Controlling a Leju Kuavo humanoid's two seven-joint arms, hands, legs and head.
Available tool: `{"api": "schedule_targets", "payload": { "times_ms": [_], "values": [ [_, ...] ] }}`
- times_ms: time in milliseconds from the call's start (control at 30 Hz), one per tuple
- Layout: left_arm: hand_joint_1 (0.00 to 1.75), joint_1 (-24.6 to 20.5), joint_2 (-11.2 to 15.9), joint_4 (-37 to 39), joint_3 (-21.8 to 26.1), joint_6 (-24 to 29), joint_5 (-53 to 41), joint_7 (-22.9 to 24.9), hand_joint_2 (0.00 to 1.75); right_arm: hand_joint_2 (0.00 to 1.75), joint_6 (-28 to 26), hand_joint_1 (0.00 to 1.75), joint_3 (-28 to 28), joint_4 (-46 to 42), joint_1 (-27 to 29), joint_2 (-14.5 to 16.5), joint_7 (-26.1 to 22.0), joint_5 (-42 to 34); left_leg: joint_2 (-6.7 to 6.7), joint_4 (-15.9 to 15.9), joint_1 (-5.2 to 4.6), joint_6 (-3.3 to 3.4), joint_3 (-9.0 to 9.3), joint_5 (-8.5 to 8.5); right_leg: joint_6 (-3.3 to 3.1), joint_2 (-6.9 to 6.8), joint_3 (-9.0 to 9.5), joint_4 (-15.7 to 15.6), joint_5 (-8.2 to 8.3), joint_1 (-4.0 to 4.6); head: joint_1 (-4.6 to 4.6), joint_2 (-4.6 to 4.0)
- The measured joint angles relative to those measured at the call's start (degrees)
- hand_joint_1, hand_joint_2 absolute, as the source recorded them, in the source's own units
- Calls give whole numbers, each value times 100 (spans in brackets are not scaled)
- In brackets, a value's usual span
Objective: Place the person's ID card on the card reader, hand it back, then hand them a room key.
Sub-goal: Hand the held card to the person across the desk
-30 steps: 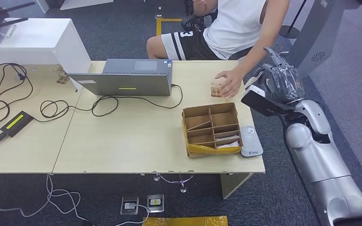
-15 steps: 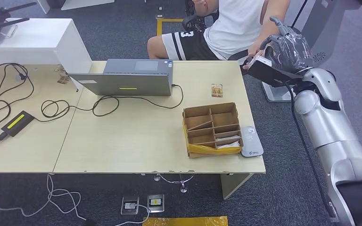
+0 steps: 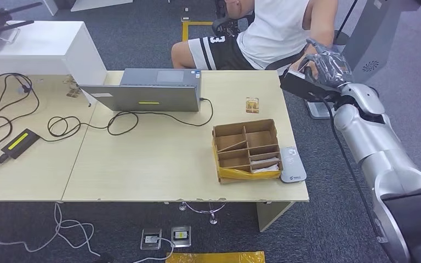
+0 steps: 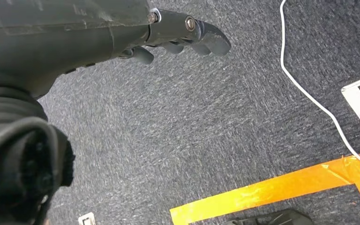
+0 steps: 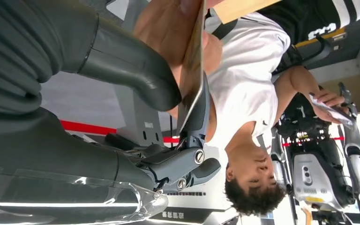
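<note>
Head view: holding a thin tan ID card (image 5: 193,56) in the right hand (image 3: 329,68), raised beyond the far right corner of the pale wooden bench (image 3: 159,159), next to the seated person in a white shirt (image 3: 277,30). Pinching the card edge-on between thick grey thumb and dark fingers (image 5: 199,117), the person's hand touching it. Lying on the bench: small grey card reader (image 3: 292,164) beside the brown cardboard divider box (image 3: 246,149); small orange card (image 3: 252,104) behind it. Hanging over dark carpet: left hand (image 4: 178,40), holding nothing, fingers loosely extended.
</note>
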Motion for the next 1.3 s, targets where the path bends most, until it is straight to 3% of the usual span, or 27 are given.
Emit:
{"api": "schedule_targets", "payload": {
  "times_ms": [33, 100, 467, 567, 667, 733, 833, 1033, 1300],
  "values": [
    [0, -7, 15, 0, -22, -9, -3, 1, 0, 175, -19, 45, 30, 133, -14, 29, 1, 0, 1, 0, 0, 0, 0, 0, 0, 1, 0, 0, 0, 0, -1, 0],
    [0, -7, 27, 1, -32, -10, 1, 1, 0, 175, -39, 0, 48, 207, -12, 45, 5, 1, 1, 0, 0, 0, 0, 0, 0, 1, 0, 0, 0, 0, -1, 0],
    [0, -4, 65, 1, -45, -5, 30, 1, 0, 175, -355, 0, 121, 496, -11, 91, -75, -6, 2, 0, 0, 0, 0, 0, 0, 7, -1, 0, 0, 0, 0, -1],
    [0, 0, 65, 1, -46, 29, 73, 1, 0, 175, -842, 0, 132, 533, -24, 93, -213, 110, 2, 1, 0, 0, 1, 0, 0, 7, -2, 0, 1, 0, 0, -1],
    [0, 19, 63, 1, -48, 126, 157, 1, 0, 175, -1772, 0, 151, 512, -109, 40, -434, 220, 3, 3, -1, 0, 4, 0, 0, 8, -3, 0, 1, 0, -1, -1],
    [0, 56, 59, 0, -48, 206, 227, 1, 0, 175, -2241, 0, 137, 415, -179, -104, -575, 204, 3, 5, -1, 1, 4, -1, 0, 5, -3, -2, 0, 0, -1, -1],
    [0, 135, 46, 0, -48, 297, 328, 20, 0, 175, -2523, 0, -25, 86, -209, -477, -742, 155, 2, 6, -1, 2, 2, -2, 1, 4, -3, -7, 0, -1, 0, 0],
    [0, 173, 39, 1, -48, 404, 490, 163, 0, 175, -2529, 0, -769, -385, -8, -1111, -853, 213, 6, 8, -2, 3, 5, -8, 2, 8, -1, -16, 1, -2, 0, 0],
    [0, 203, -13, 1, -35, 641, 710, 260, 0, 175, -2527, 0, -2169, -547, 648, -1829, -749, 192, 5, 8, 0, 5, 5, -12, 3, 7, -1, -17, 0, 0, -2, 0]
  ]
}}
